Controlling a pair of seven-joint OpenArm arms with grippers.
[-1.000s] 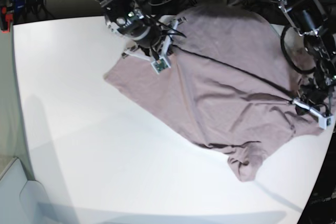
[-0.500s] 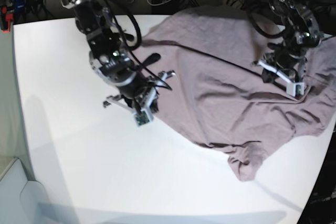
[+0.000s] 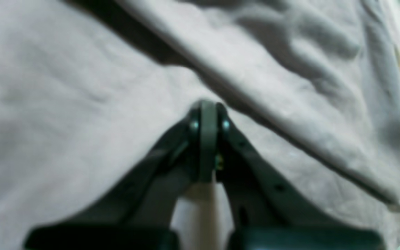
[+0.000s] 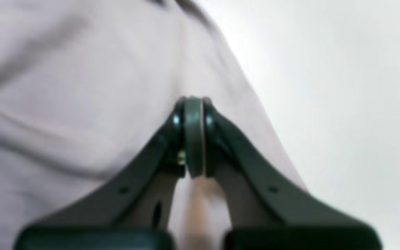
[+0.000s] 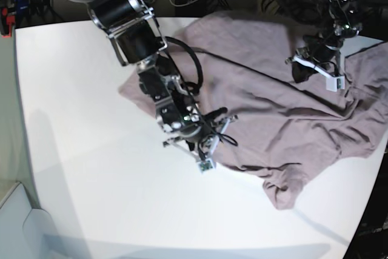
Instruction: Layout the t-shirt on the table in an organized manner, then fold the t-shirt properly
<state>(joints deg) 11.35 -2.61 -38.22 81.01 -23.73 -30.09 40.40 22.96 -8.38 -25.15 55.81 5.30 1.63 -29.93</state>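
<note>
No readable labels anywhere. The mauve t-shirt [image 5: 273,95] lies rumpled across the tabletop's [image 5: 79,119] far right. Both the left tool [image 3: 205,114] and right tool [image 4: 193,111] are closed tight, empty, just above the cloth.

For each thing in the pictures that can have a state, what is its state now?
t-shirt: spread out but wrinkled, with a long fold ridge, not folded.
left gripper: shut, empty, over the shirt.
right gripper: shut, empty, at the shirt's edge.
table: bears the shirt.
</note>
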